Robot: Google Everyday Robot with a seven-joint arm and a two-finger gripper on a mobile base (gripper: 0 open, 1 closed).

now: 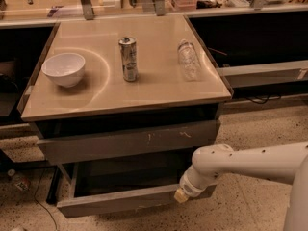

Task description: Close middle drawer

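One grey cabinet (214, 129) fills the middle of the view, standing on a speckled floor (260, 124) and capped by a tan countertop (159, 88). Below the top, the taller grey drawer front (96, 146) with white scuff marks sits only slightly forward of the cabinet body.

Under it, the middle drawer (115, 202) is pulled well out toward the camera. Its dark bare interior lies open to view, and its plain flat grey front is the part nearest the camera, low in the picture.

The white robot arm (260, 160) comes in from the right edge and runs leftward almost level, a little above the floor. At a rounded joint (211, 160) it bends down and to the left, so that its last short segment slants toward the drawer.

The gripper (181, 195) is at that segment's end, right at the outer face of the middle drawer's front and near its right end. It looks to be touching the front. Only a pale yellowish tip shows there, and I cannot tell whether the gripper is open or closed.

On the countertop, well apart from one another:
- A white bowl (63, 69) sits upright on the left.
- A clear plastic bottle (188, 60) lies on its side on the right.
- A metal drink can (128, 59) stands upright between them.
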